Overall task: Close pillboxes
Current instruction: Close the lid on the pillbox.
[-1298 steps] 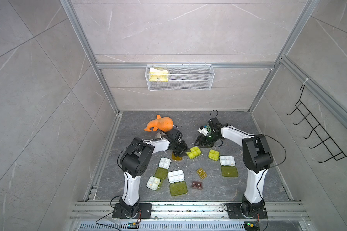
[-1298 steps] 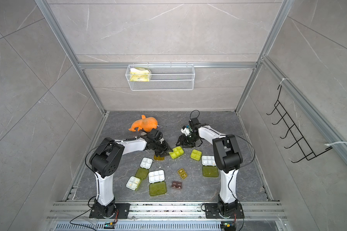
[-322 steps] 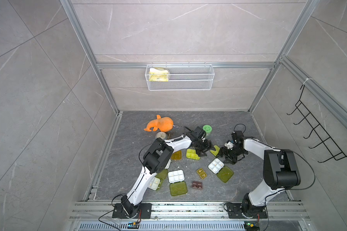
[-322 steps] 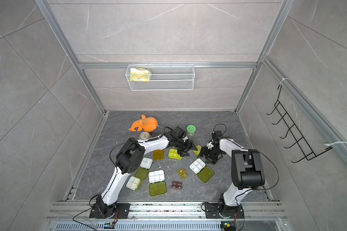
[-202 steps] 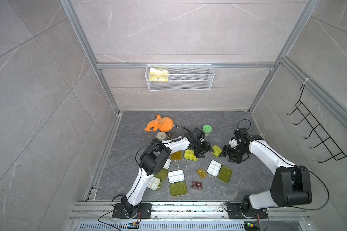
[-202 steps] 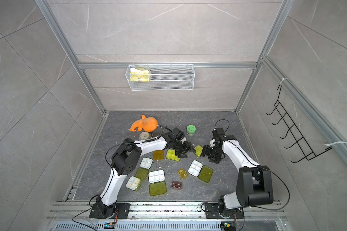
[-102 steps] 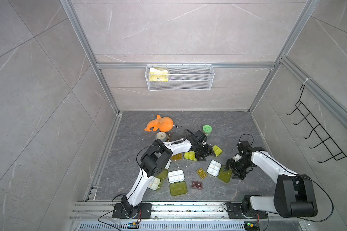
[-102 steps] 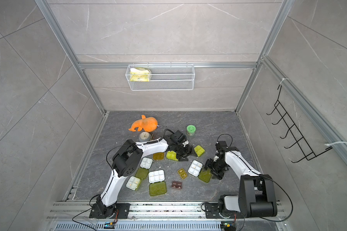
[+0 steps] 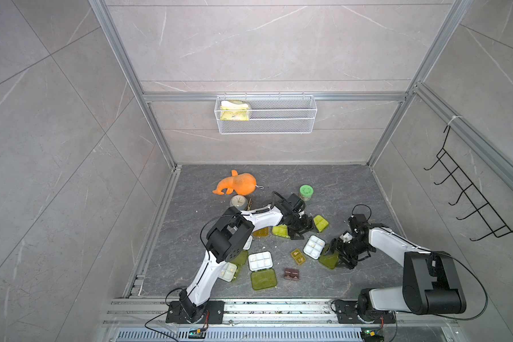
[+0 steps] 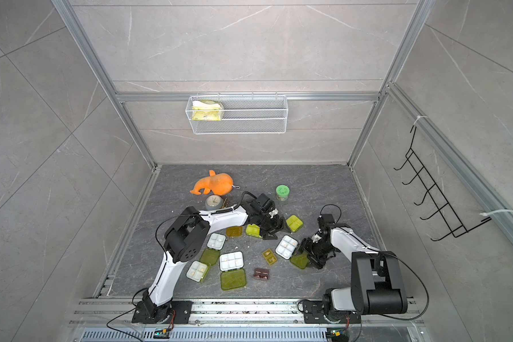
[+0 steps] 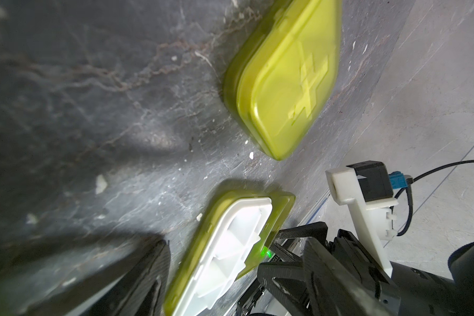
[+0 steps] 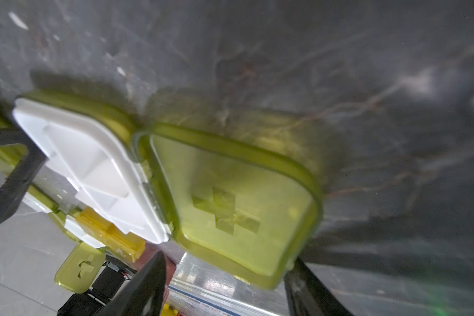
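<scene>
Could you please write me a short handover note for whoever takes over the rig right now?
Left gripper: open, empty, between a shut yellow-green plastic pillbox and a second shut one.
Right gripper: open, straddling the free edge of the flat translucent yellow-green lid of the open white six-cell pillbox.
Done: those two; the orange-lidded box looks shut.
Left: that six-cell pillbox, the other white six-cell box, a four-cell box beside the left arm and another nearer its base; the small amber box looks open.
</scene>
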